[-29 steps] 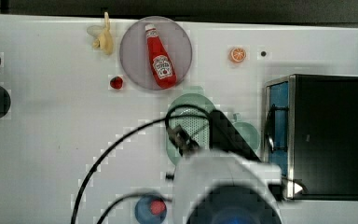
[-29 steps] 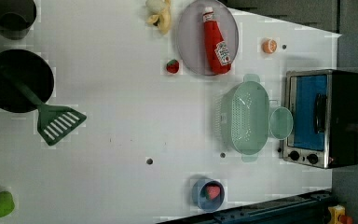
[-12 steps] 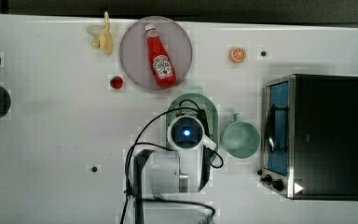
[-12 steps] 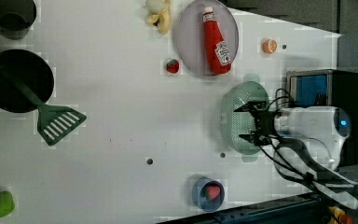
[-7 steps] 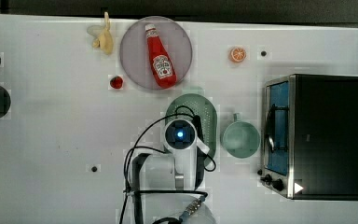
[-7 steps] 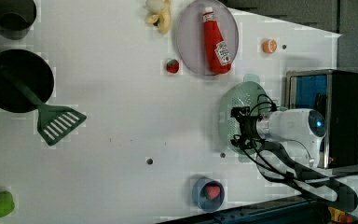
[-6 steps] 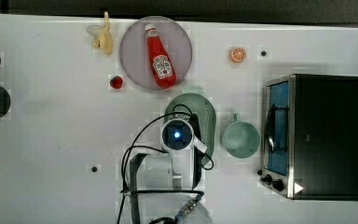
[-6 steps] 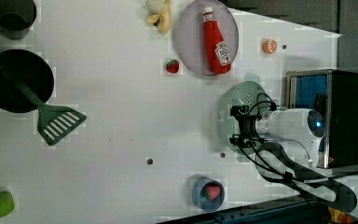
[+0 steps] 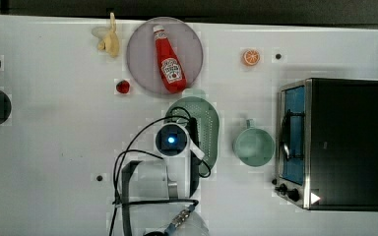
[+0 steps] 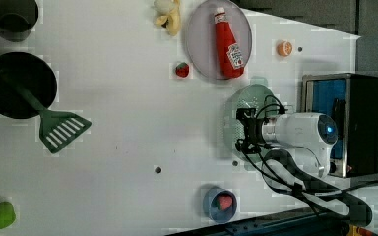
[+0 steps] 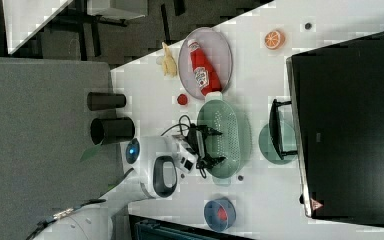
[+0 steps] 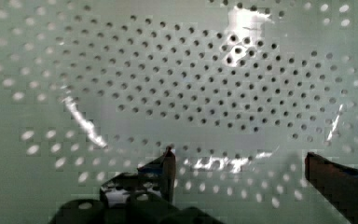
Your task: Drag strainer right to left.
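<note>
While the gripper (image 11: 219, 146) hung with fingers spread wide over the strainer (image 9: 207, 127), nothing was held; strainer sat mid-frame in the top view, below the grey plate (image 9: 142, 59), left of the cup (image 9: 254, 145)

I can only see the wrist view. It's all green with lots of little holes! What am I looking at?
Observer: A pale green oval strainer on a white table.
Operator: Where am I over it?
Observer: The gripper hangs over the bowl, on the side away from a mint-green cup.
Operator: What's past the cup?
Observer: A toaster oven, on the top view's right.
Operator: Anything else close?
Observer: A grey plate with a ketchup bottle lies right by the strainer's tab end.
</note>
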`<state>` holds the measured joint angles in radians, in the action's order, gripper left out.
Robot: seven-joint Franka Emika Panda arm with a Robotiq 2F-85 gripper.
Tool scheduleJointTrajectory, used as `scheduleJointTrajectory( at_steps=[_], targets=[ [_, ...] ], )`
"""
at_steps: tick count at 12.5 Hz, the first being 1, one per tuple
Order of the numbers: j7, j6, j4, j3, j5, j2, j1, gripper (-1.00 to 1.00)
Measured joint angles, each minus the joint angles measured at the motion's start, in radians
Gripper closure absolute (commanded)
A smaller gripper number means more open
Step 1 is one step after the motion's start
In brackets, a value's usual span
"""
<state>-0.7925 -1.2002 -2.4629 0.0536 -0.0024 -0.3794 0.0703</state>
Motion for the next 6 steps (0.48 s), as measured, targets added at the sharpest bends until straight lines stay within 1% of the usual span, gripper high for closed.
scheduleJointTrajectory(
  at_steps=[1, 3, 5, 6],
  targets=[
    [-0.034, 0.006, 0.004, -0.001, -0.003, 0.009, 0.019, -1.00],
    [-0.100, -0.002, 0.006, 0.002, 0.020, 0.007, 0.074, -1.00],
    [-0.177, -0.003, 0.012, 0.010, 0.021, -0.003, 0.125, -1.00],
    [-0.207, 0.003, 0.025, 0.024, 0.018, -0.013, 0.140, -1.00]
  ],
)
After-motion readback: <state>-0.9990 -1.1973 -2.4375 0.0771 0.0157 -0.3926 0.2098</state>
